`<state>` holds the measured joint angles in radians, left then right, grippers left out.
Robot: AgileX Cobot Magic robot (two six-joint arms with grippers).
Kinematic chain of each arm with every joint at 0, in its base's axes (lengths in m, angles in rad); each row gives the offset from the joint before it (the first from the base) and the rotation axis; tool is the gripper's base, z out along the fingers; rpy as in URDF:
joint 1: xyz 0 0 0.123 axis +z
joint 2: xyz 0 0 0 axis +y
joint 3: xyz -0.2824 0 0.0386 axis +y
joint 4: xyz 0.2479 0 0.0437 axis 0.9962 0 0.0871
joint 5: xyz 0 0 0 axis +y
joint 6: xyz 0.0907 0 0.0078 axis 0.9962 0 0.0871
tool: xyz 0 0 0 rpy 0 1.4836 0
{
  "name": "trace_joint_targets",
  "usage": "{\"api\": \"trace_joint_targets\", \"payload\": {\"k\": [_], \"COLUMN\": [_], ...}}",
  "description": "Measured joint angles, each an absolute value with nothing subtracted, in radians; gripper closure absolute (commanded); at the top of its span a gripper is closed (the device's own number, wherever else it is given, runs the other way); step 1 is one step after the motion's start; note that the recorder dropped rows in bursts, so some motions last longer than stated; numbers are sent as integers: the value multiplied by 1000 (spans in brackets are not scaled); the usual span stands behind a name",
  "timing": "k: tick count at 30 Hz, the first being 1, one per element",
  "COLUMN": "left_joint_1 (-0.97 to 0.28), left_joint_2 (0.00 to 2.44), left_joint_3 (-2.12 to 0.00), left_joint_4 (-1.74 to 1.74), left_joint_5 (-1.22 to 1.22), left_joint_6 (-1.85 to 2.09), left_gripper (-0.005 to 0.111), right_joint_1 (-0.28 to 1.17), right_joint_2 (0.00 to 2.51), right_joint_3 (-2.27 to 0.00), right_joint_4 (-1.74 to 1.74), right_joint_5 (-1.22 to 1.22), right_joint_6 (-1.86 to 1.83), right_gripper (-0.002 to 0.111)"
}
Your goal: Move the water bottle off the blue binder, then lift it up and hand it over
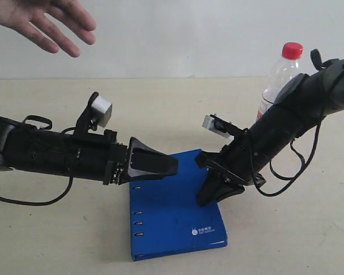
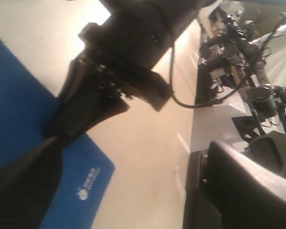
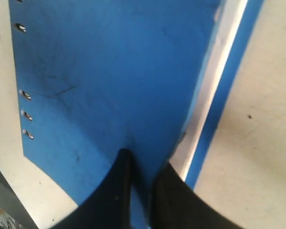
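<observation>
The blue binder lies flat on the table in the middle, rivets on its left edge, white logo near the front right corner. My right gripper is down at its right edge. In the right wrist view that gripper is shut on the binder, pinching its cover: one finger on top, the other under the raised edge. My left gripper hovers open over the binder's back left part, holding nothing; its fingers stand wide apart. The water bottle stands upright on the table behind my right arm, off the binder.
A person's open hand reaches in at the top left, above the table. The left wrist view shows my right arm over the binder, with cluttered equipment beyond the table's edge.
</observation>
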<state>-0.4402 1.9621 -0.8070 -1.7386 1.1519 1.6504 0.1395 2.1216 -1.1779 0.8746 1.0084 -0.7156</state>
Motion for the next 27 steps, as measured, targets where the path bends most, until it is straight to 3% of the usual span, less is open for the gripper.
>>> {"api": "trace_joint_targets", "payload": {"k": [6, 14, 25, 27], "left_joint_1": [-440, -440, -440, -440], "left_joint_2": [1962, 1958, 1854, 1852], "left_joint_3": [-807, -807, -807, -807], "left_joint_4": [-1739, -1740, -1732, -1723], "left_joint_5": [971, 815, 551, 537], "left_joint_6": [1526, 1433, 1382, 1380], "left_gripper": [31, 31, 31, 31], "right_joint_1": [141, 147, 149, 149], "right_joint_2": [2133, 2143, 2143, 2143], "right_joint_3": [-1174, -1168, -1166, -1166], "right_joint_4": [872, 960, 1211, 1235], "right_joint_5": [1113, 1126, 1126, 1126], "right_joint_6": [-775, -857, -994, -994], "right_gripper": [106, 68, 68, 73]}}
